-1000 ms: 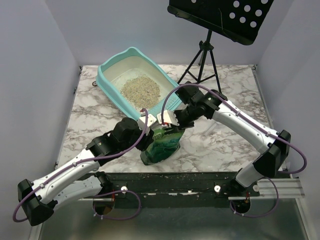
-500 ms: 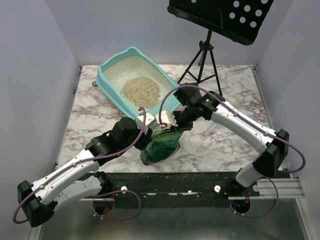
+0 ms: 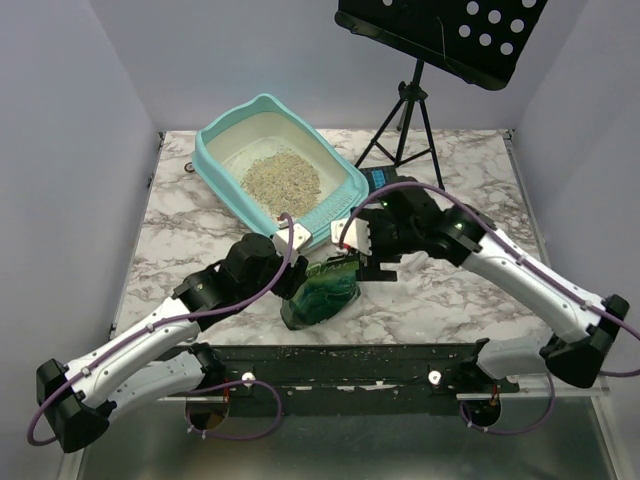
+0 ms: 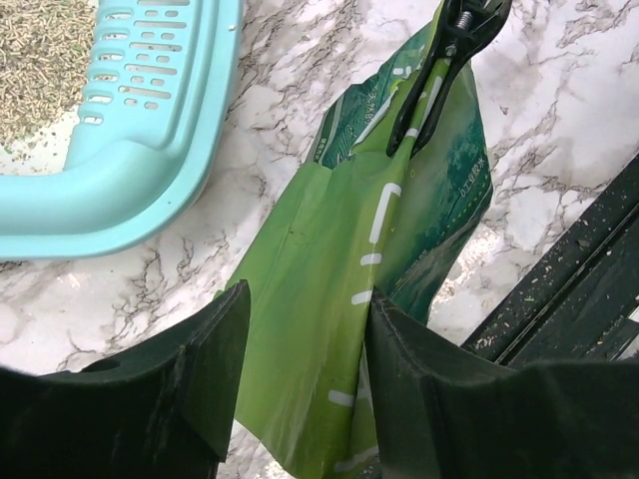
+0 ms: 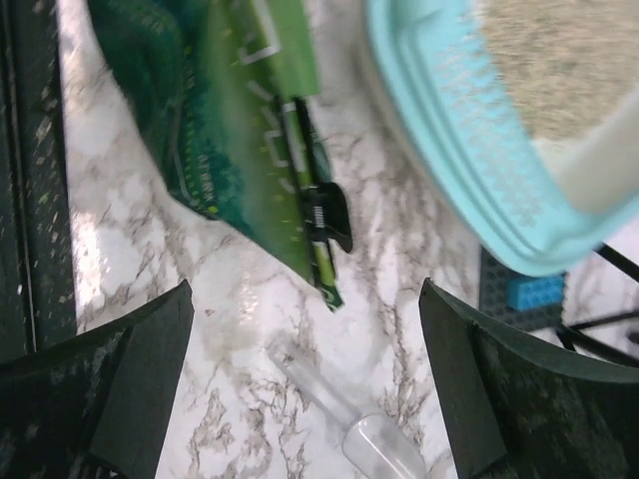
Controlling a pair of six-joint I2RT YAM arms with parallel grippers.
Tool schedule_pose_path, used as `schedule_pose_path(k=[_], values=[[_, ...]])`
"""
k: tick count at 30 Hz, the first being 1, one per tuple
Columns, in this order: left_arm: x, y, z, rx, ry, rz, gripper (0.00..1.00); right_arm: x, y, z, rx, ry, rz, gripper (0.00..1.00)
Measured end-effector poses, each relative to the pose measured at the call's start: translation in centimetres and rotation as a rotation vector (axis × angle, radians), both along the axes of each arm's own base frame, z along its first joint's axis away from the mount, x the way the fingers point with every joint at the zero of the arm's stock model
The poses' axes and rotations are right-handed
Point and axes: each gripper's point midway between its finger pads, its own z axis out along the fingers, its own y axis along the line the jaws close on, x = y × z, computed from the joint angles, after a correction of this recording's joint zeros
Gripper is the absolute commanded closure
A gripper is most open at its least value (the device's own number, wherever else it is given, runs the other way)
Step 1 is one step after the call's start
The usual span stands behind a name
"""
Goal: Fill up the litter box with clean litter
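The light-teal litter box (image 3: 222, 146) sits at the back left of the marble table, with a pile of beige clean litter (image 3: 282, 183) inside. Its slotted rim (image 4: 150, 90) and the litter (image 4: 40, 50) also show in the left wrist view. A green foil bag (image 3: 320, 297) stands near the front edge, a black clip (image 4: 439, 75) on its top. My left gripper (image 3: 303, 258) is half open around the bag (image 4: 310, 249), which fills the gap between its fingers (image 4: 419, 389). My right gripper (image 3: 362, 250) hangs open beside the bag, and nothing lies between its jaws (image 5: 305, 294).
A clear plastic scoop (image 5: 374, 439) lies on the marble under my right gripper. A black music stand tripod (image 3: 405, 115) stands at the back right of the litter box. A small blue block (image 3: 380, 178) sits by the box's corner. Spilled grains dot the black front rail (image 3: 350, 352).
My right gripper has opened wide, let go of the bag's top and risen a little. My left gripper has stayed on the bag.
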Motion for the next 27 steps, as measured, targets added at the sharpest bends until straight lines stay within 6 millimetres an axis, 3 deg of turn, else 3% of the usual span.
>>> schedule_pose_path(k=[4,7,11,13,17,20,21,23,27], values=[[0.1,0.1,0.1,0.0,-0.007,0.001,0.37,1.3,-0.4,4.9,0.169,-0.096,-0.185,0.0],[0.1,0.1,0.8,-0.016,-0.029,-0.002,0.34,2.6,-1.3,7.4,0.267,-0.13,-0.374,0.0],[0.0,0.1,2.6,-0.048,-0.063,-0.01,0.3,3.7,-2.8,8.6,0.338,-0.147,-0.573,0.0],[0.0,-0.2,4.4,-0.082,-0.09,-0.022,0.28,3.9,-3.7,8.9,0.391,-0.162,-0.646,0.0],[0.5,-0.4,8.2,-0.144,-0.154,-0.01,0.14,3.5,-6.7,9.3,0.535,-0.19,-0.826,0.0],[1.9,0.0,10.6,-0.163,-0.203,0.064,0.09,3.5,-8.6,11.1,0.663,-0.19,-0.976,0.0],[2.3,0.2,11.1,-0.166,-0.214,0.09,0.01,3.5,-9.1,11.8,0.702,-0.185,-1.019,0.0],[3.3,0.5,11.7,-0.168,-0.235,0.143,0.01,3.7,-9.7,12.9,0.78,-0.163,-1.098,0.0],[4.6,1.6,12.3,-0.164,-0.278,0.237,0.01,4.0,-10.4,13.1,0.849,-0.132,-1.214,0.0]])
